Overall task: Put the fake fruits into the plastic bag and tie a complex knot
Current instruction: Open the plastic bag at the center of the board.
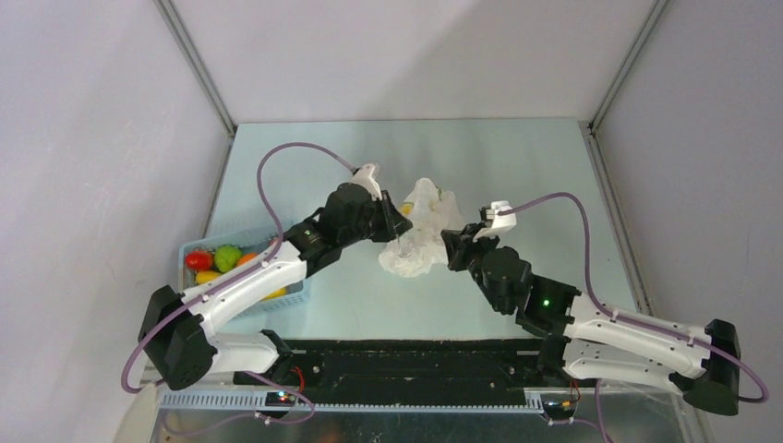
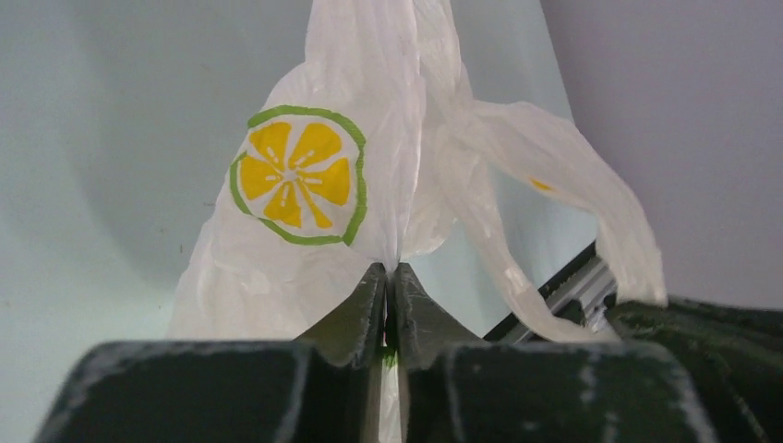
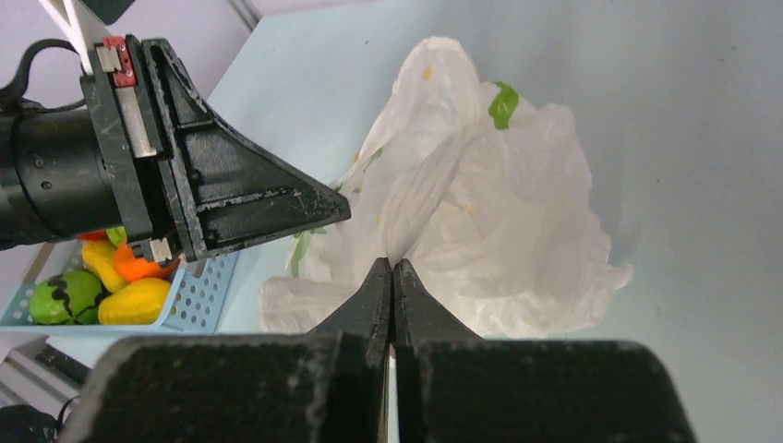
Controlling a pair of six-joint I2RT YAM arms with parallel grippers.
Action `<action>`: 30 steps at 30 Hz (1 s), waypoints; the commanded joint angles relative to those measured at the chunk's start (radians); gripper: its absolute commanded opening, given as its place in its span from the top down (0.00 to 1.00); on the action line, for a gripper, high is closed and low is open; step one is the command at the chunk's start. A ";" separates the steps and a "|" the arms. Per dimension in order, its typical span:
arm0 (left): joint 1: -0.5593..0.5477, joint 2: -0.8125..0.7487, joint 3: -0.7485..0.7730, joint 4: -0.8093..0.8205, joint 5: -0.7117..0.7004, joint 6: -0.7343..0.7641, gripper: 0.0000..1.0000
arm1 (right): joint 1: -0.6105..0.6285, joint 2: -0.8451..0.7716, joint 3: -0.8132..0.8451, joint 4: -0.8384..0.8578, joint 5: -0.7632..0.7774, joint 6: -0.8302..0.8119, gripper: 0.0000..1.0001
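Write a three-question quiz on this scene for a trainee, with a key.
1. True or false: fake fruits lie in the blue basket.
2. What does the left gripper pinch? A. the plastic bag B. a fruit C. the basket's rim
3. Fill in: the right gripper is ____ on a fold of the plastic bag.
Key: 1 true; 2 A; 3 shut.
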 commanded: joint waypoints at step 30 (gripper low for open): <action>-0.073 0.160 0.205 0.207 -0.375 1.007 0.46 | -0.033 -0.198 -0.164 -0.112 -0.274 0.085 1.00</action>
